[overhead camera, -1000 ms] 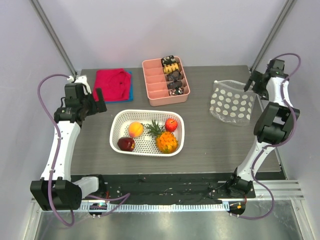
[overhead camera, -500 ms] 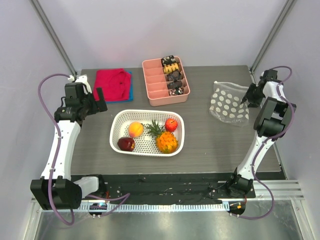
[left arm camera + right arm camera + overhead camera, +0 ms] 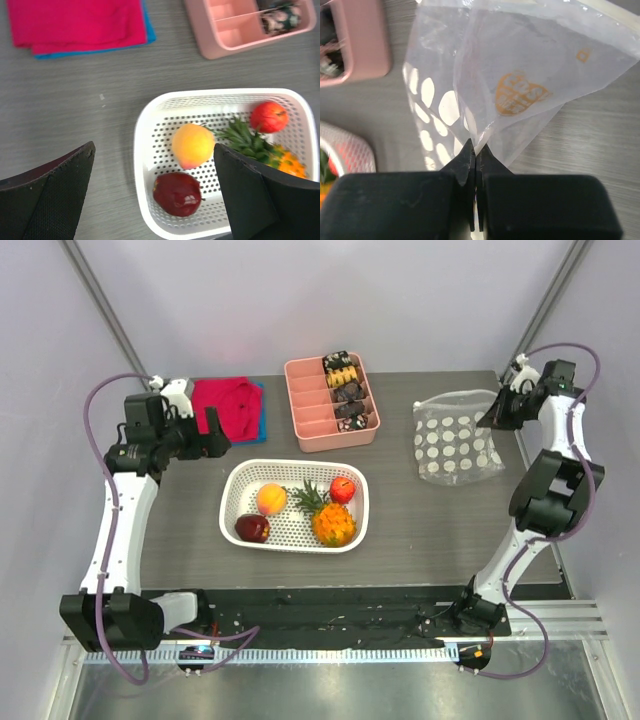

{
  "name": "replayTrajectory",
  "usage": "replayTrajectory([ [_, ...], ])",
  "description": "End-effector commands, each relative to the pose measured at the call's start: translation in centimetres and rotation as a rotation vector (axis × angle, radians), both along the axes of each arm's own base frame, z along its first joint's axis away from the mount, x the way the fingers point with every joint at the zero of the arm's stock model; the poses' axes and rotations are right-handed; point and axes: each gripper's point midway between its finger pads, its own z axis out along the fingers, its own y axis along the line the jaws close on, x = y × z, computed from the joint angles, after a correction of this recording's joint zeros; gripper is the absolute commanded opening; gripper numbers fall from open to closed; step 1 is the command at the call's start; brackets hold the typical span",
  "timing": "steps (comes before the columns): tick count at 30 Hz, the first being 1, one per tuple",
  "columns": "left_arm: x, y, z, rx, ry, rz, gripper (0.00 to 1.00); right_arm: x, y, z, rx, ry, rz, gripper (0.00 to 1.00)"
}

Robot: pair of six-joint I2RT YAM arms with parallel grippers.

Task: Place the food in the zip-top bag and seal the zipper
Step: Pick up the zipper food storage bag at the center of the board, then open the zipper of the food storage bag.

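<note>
The food lies in a white perforated basket (image 3: 232, 490) mid-table: an orange peach (image 3: 271, 499), a dark red apple (image 3: 252, 528), a small red apple (image 3: 343, 489) and a pineapple (image 3: 331, 522). My left gripper (image 3: 207, 430) hovers open, left of and beyond the basket. Its wrist view looks down on the peach (image 3: 193, 145) and the dark apple (image 3: 177, 194). The clear dotted zip-top bag (image 3: 455, 445) is at the right. My right gripper (image 3: 475, 150) is shut on a pinch of the bag (image 3: 520, 65), lifting its film. A thicker strip at the bag's far edge (image 3: 615, 11) looks like the zipper.
A pink compartment tray (image 3: 312, 420) with dark snack pieces stands at the back centre. A red cloth (image 3: 225, 408) over a blue one lies at the back left. The table's right edge runs close behind the right gripper (image 3: 497, 415).
The right gripper has closed on the bag's right edge and pulled it up, and the bag has shifted a little left. The left gripper has moved slightly up toward the red cloth.
</note>
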Motion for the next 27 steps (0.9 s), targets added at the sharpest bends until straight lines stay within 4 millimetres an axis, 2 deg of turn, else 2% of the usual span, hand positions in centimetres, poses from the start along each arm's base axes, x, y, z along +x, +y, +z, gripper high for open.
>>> replayTrajectory([
  [1,-0.5,-4.0,4.4,-0.093,-0.099,-0.236,1.0,-3.3,6.3,8.9,-0.061,-0.299,0.434,0.01],
  [2,-0.7,-4.8,4.9,-0.12,-0.109,-0.274,1.0,-4.8,7.6,10.3,-0.059,-0.329,0.492,0.01],
  [4,-0.8,-5.6,6.2,-0.145,-0.144,-0.312,1.0,-6.4,9.8,10.8,-0.116,-0.402,0.658,0.01],
  [5,-0.7,-6.1,7.2,-0.169,-0.174,-0.332,1.0,-8.1,11.0,12.0,-0.14,-0.44,0.725,0.01],
  [6,-0.6,-6.5,8.0,-0.182,-0.196,-0.347,1.0,-9.2,12.3,12.0,-0.13,-0.472,0.785,0.01],
  [7,-1.1,-8.1,8.5,-0.195,-0.207,-0.403,1.0,-10.0,13.7,12.4,-0.173,-0.531,0.877,0.01],
  [9,-0.9,-9.4,9.1,-0.204,-0.22,-0.444,1.0,-12.0,15.4,13.2,-0.225,-0.598,0.955,0.01],
  [10,-1.2,-10.7,9.6,-0.207,-0.231,-0.484,1.0,-12.9,17.2,13.5,-0.245,-0.631,1.026,0.01],
  [12,-1.0,-12.1,9.3,-0.219,-0.215,-0.521,1.0,-14.6,19.0,14.0,-0.293,-0.692,1.105,0.02],
  [13,-1.5,-13.9,9.2,-0.23,-0.203,-0.569,1.0,-15.1,20.3,14.5,-0.3,-0.733,1.144,0.01],
  [15,-1.7,-15.8,8.7,-0.25,-0.183,-0.612,0.98,-16.2,21.2,15.4,-0.312,-0.779,1.148,0.01],
  [17,-2.8,-18.3,8.0,-0.274,-0.153,-0.68,0.97,-17.2,23.5,16.5,-0.304,-0.843,1.188,0.01],
  [21,-4.4,-22.2,7.5,-0.357,-0.108,-0.765,0.94,-18.8,25.2,17.5,-0.307,-0.912,1.212,0.01],
  [26,-6.0,-25.2,6.4,-0.387,-0.069,-0.836,0.91,-20.3,26.4,18.2,-0.301,-0.939,1.243,0.01],
  [27,-6.6,-25.7,6.1,-0.39,-0.055,-0.854,0.87,-20.4,26.6,17.9,-0.293,-0.93,1.248,0.01],
])
